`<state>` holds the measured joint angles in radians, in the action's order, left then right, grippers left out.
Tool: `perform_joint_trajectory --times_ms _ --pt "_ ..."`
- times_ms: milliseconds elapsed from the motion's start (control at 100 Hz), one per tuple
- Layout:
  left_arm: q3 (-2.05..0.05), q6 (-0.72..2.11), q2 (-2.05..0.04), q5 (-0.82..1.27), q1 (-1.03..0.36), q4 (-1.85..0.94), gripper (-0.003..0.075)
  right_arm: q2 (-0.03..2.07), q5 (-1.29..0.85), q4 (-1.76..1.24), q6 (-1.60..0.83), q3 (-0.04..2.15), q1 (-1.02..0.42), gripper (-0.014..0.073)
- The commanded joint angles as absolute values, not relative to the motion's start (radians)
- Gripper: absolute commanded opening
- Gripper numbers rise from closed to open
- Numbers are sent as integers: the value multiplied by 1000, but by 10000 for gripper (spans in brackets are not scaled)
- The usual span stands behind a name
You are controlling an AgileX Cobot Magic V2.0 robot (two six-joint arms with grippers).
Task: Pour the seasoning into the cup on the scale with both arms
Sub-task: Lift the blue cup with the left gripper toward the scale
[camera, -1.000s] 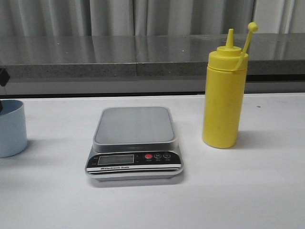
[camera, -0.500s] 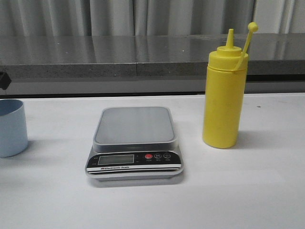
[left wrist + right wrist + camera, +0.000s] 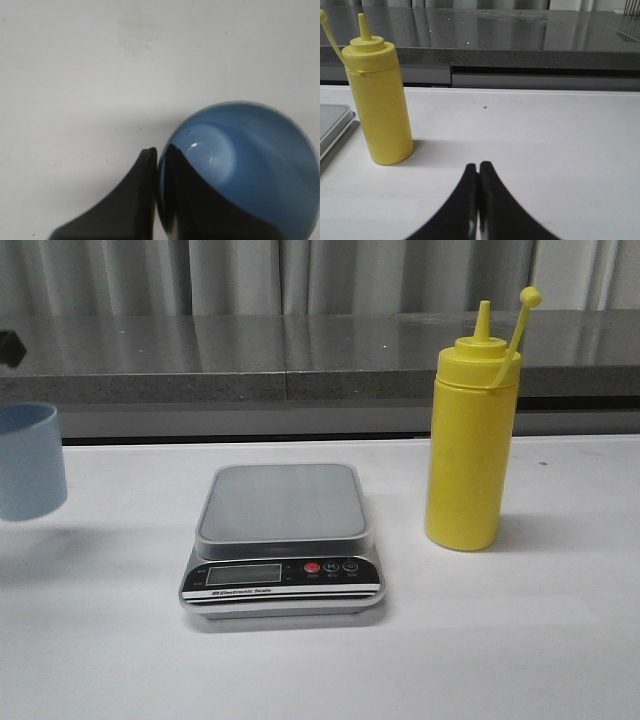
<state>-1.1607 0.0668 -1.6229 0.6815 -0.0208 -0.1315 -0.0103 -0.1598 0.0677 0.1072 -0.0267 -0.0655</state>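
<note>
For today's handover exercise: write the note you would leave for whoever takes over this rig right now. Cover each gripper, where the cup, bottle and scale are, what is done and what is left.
Left gripper: shut on the rim of the blue cup, one finger inside and one outside; the cup hangs clear of the table at the far left.
Right gripper: shut, holding nothing, short of the yellow bottle.
Bottle: upright on the table to the right of the scale, cap off the nozzle.
Scale: middle of the table, platform bare.
Done: cup gripped and lifted.
Left: set the cup on the scale, pick up the bottle, pour.
</note>
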Motion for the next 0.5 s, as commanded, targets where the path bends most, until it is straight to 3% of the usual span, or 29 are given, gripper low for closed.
perform_joint_trajectory --times_ms 0,150,490 --pt "-1276 55 -1570 752 -26 -178 -20 -31 -77 71 99 -6 -60 -67" --pt "-1394 64 -1579 848 -62 -182 -20 -31 -77 71 99 -6 -60 -67" --pt "-1519 65 -1665 857 -248 -180 -20 -31 -77 71 99 -6 -60 -67"
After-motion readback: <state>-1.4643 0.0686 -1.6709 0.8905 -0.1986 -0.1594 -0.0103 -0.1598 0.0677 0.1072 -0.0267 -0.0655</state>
